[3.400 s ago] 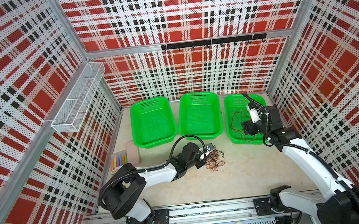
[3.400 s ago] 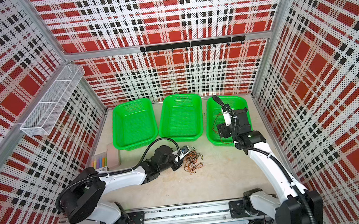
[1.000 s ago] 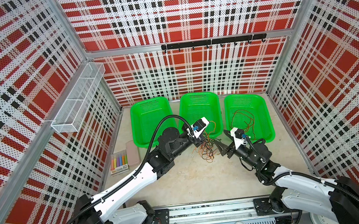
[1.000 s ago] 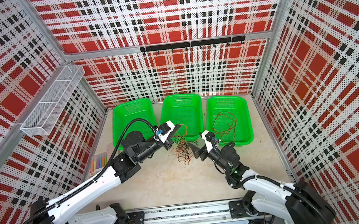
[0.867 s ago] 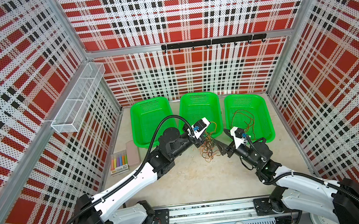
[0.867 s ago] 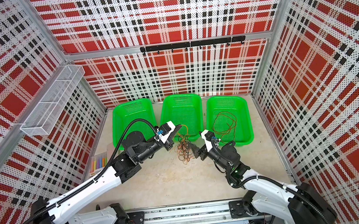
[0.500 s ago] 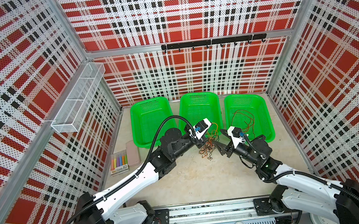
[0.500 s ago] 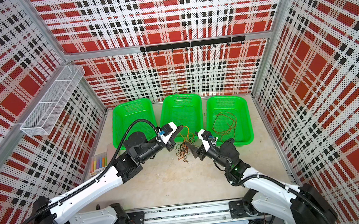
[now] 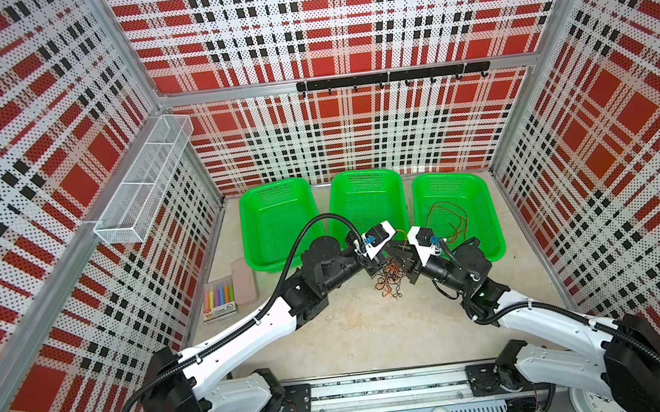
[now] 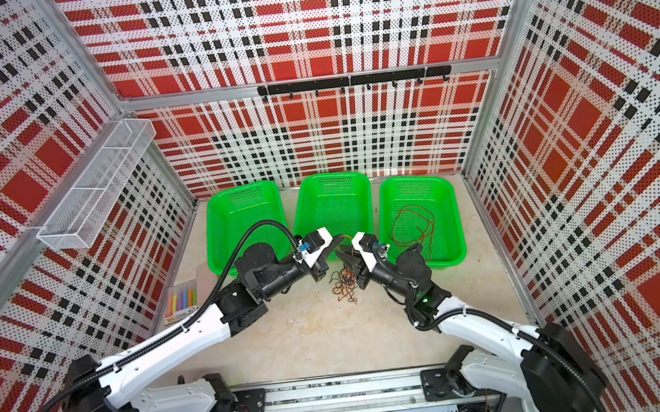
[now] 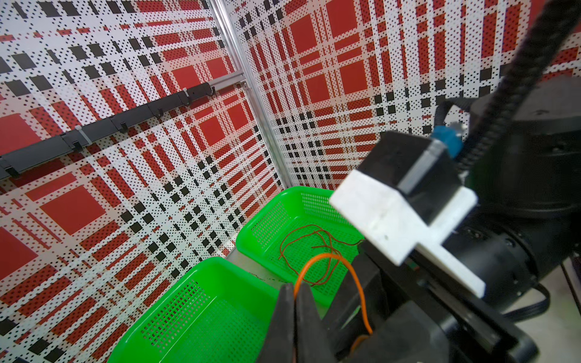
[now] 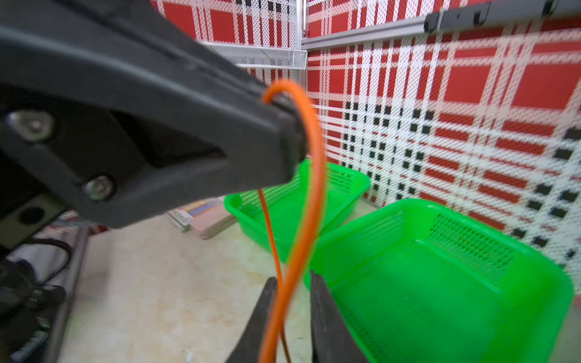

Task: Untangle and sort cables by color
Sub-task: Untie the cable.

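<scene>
Both my grippers meet by the middle basket's (image 9: 362, 173) near rim: left gripper (image 11: 295, 287) clamped on the orange cable (image 12: 317, 157), right gripper (image 12: 292, 278) narrowly straddling it, whether gripping I cannot tell. The tangled cables (image 9: 388, 282) lie below on open table (image 9: 354, 330).

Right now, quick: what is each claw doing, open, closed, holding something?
Left gripper: closed, pinching the orange cable.
Right gripper: fingers narrowly apart around that same cable; whether it grips yet cannot be told.
</scene>
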Robot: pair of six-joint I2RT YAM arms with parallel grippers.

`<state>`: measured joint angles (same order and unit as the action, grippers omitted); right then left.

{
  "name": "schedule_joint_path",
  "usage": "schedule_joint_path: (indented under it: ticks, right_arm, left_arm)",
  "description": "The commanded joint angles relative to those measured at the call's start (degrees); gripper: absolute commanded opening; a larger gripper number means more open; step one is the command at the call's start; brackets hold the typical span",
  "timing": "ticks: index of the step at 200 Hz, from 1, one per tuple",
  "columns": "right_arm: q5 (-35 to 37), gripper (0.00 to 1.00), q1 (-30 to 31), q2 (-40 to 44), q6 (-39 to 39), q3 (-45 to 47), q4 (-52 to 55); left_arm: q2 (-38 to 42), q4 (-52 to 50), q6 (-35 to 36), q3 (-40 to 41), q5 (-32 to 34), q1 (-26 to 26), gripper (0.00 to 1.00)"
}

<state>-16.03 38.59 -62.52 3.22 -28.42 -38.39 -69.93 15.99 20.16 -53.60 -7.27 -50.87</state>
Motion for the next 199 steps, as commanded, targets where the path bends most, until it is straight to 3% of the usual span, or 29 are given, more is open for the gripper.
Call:
schedule_joint_path:
  ticks: [1, 20, 24, 33, 38, 54, 66, 102, 140, 199]
  right_arm:
    - [-0.2, 0.00, 0.3, 0.1, -1.0, -0.5, -0.2]
    - [0.2, 0.00, 0.3, 0.5, -2.0, -0.8, 1.1]
    - [0.2, 0.00, 0.3, 0.6, -2.4, -1.0, 1.6]
    - [0.5, 0.00, 0.3, 0.8, -2.5, -1.4, 2.6]
    - [0.7, 0.00, 0.3, 1.1, -2.9, -1.6, 3.0]
    - [0.9, 0.00, 0.3, 1.6, -3.6, -2.0, 3.7]
    - [0.7, 0.00, 0.1, 1.9, -4.2, -2.2, 4.1]
    - [-1.4, 0.00, -0.6, 1.8, -5.0, -3.1, 5.2]
    - [-4.3, 0.00, -1.3, 0.6, -5.6, -5.2, 6.0]
    - [-7.1, 0.00, -1.4, -1.4, -6.6, -9.2, 8.5]
  left_arm:
    - [-0.2, 2.3, -0.8, 0.0, -0.9, -0.3, 0.00]
    - [-0.1, 2.9, -1.7, 0.4, -0.1, -0.1, 0.02]
    - [0.0, 3.2, -2.2, 0.7, 0.1, 0.0, 0.09]
    - [0.5, 4.2, -4.1, 1.5, -0.1, 0.9, 0.41]
    - [1.0, 4.9, -5.4, 2.1, -0.2, 1.5, 0.53]
    - [3.7, 8.8, -9.3, 5.4, 0.6, 3.8, 0.75]
    - [6.1, 10.8, -11.1, 8.2, 1.0, 5.5, 0.83]
    - [11.9, 11.9, -14.5, 15.2, 1.2, 10.1, 0.86]
    - [12.7, 14.2, -17.2, 23.0, -1.5, 13.4, 0.84]
    - [7.4, 15.0, -11.5, 29.7, -5.5, 9.0, 0.78]
